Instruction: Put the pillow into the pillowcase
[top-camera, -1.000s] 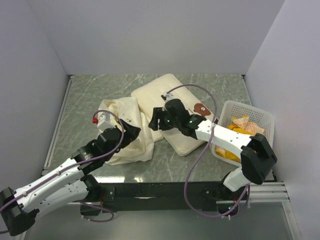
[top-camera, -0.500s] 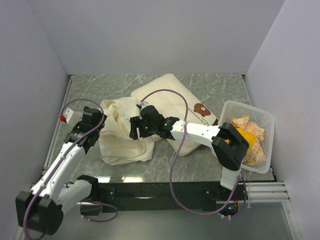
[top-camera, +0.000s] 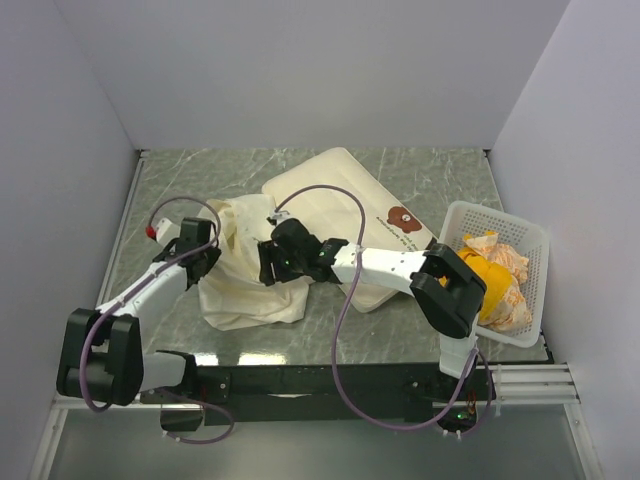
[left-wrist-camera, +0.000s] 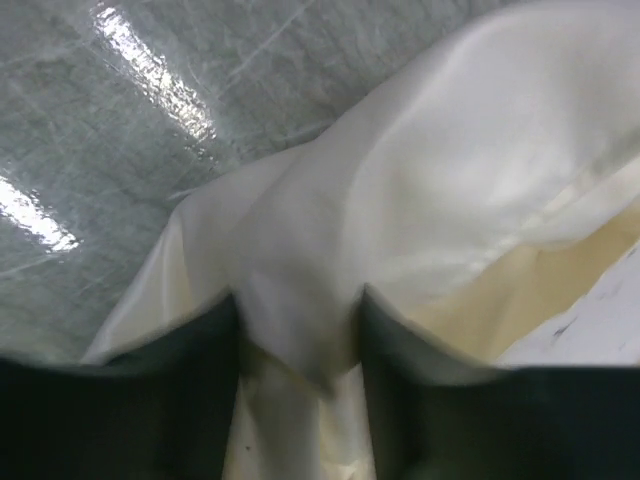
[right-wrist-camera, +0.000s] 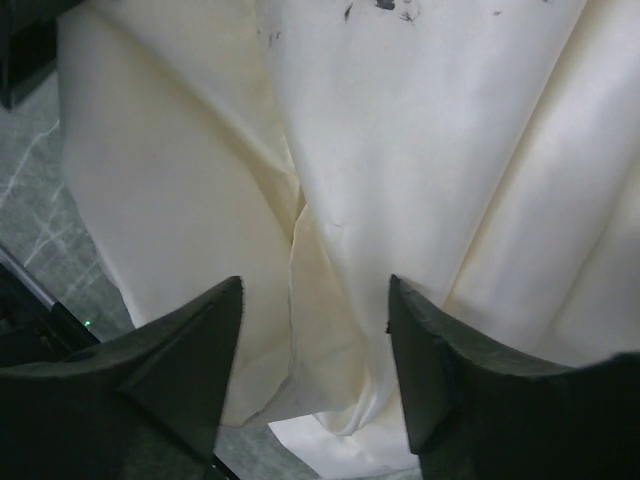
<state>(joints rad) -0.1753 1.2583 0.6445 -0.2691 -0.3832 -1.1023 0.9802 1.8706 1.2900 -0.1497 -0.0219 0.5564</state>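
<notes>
Pillowcase (top-camera: 250, 295) lies crumpled (limp, cream) beside printed pillow (top-camera: 340, 195).

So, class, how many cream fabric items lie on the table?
2. The puffy rectangular cream pillow with a bear print lies at back centre; the limp plain cream pillowcase lies front-left of it. Others may be hidden.

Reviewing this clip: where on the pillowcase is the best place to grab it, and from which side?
Probably its left edge. There a raised fold of the pillowcase sits between the fingers of the left end effector. Come in from the left, low over the table. The limp, thin sack offers little to pinch unless a fold stands up like this.
</notes>
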